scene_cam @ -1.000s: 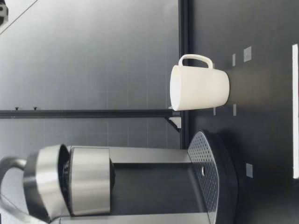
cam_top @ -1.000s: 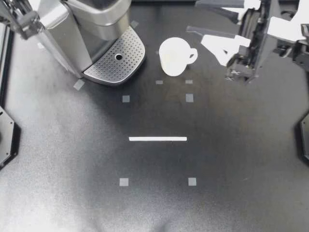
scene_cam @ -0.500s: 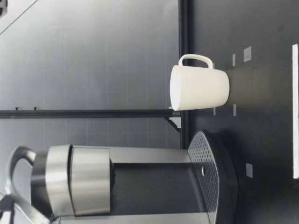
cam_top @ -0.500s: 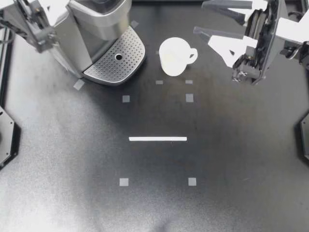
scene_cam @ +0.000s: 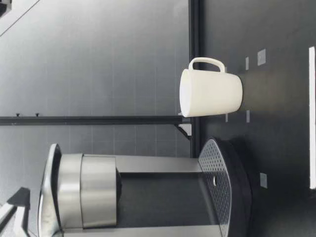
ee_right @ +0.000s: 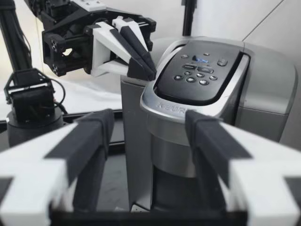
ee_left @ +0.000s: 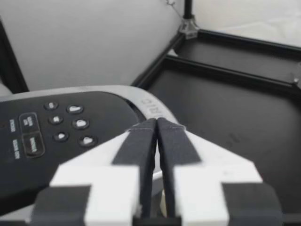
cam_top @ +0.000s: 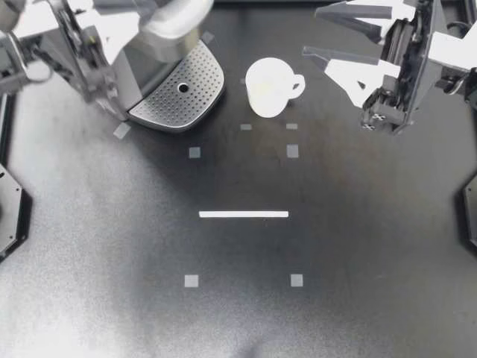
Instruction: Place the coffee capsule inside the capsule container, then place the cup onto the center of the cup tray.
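Top view: the left end effector [cam_top: 133, 26] comes in from the left edge and sits at the top of the coffee machine [cam_top: 149, 67], just above its lid [cam_top: 177, 16]. That part of the view is blurred.

Left wrist view: the left end effector [ee_left: 155, 125] is clenched, fingers [ee_left: 138, 146] pressed flat together with nothing visible between them. The tips are just above the silver rim of the lid [ee_left: 51, 127], beside the button panel.

Right wrist view confirms it: the left end effector [ee_right: 143, 66] is closed to a point, just above the lid [ee_right: 202, 70]. The lid looks down on the machine [ee_right: 188, 155].

The right end effector [cam_top: 310, 31] is released, fingers spread wide and holding nothing. It hangs over the far right of the tabletop [cam_top: 373, 261], apart from the cup [cam_top: 268, 86]. In its own view the right end effector [ee_right: 148, 120] frames the machine between its pads [ee_right: 89, 141].

The cup is white and upright on the tabletop just beside the cup tray [cam_top: 179, 93], not on it, its handle turned toward the right arm. Low view: the cup [scene_cam: 210, 94] stands beside the machine [scene_cam: 148, 197], and the perforated cup tray [scene_cam: 217, 177] is bare.

A white tape strip [cam_top: 244, 214] and small tape squares [cam_top: 292, 151] mark the tabletop nearer the robot.
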Action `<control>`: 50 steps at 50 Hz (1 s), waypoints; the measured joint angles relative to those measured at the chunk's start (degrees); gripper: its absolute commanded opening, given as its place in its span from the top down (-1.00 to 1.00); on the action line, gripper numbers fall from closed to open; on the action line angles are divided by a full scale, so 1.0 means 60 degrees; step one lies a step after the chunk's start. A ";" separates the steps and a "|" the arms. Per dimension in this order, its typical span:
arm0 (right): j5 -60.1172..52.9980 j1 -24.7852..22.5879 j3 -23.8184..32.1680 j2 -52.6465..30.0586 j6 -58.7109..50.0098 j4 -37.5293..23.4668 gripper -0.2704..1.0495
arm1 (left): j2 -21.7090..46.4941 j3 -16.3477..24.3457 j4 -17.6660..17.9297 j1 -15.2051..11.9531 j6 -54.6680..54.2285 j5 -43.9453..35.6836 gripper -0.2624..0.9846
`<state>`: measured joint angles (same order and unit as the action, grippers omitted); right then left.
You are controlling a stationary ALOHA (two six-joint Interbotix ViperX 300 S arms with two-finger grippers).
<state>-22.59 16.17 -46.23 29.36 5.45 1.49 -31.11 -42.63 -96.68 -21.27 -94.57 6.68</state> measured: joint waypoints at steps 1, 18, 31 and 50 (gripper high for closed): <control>0.0015 0.0000 -0.0015 0.0015 0.0000 0.0000 -0.33 | 0.0015 0.0015 0.0000 0.0000 0.0000 0.0000 0.36; 0.3047 0.0176 0.0381 0.0205 0.0117 -0.0059 -0.32 | 0.0205 0.0220 0.0674 0.1084 -0.0015 0.1157 0.36; 0.7925 0.1011 0.1831 -0.0381 0.1055 -0.0352 -0.32 | 0.0264 0.0073 0.1934 0.3047 0.0645 0.4189 0.36; 1.0840 0.2241 0.2798 -0.1758 0.4629 0.2109 -0.32 | 0.0557 0.1479 0.8437 0.4321 0.6533 0.7778 0.36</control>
<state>42.45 29.62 -29.44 18.81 33.22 14.15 -27.77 -33.75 -46.05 4.66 -55.37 53.35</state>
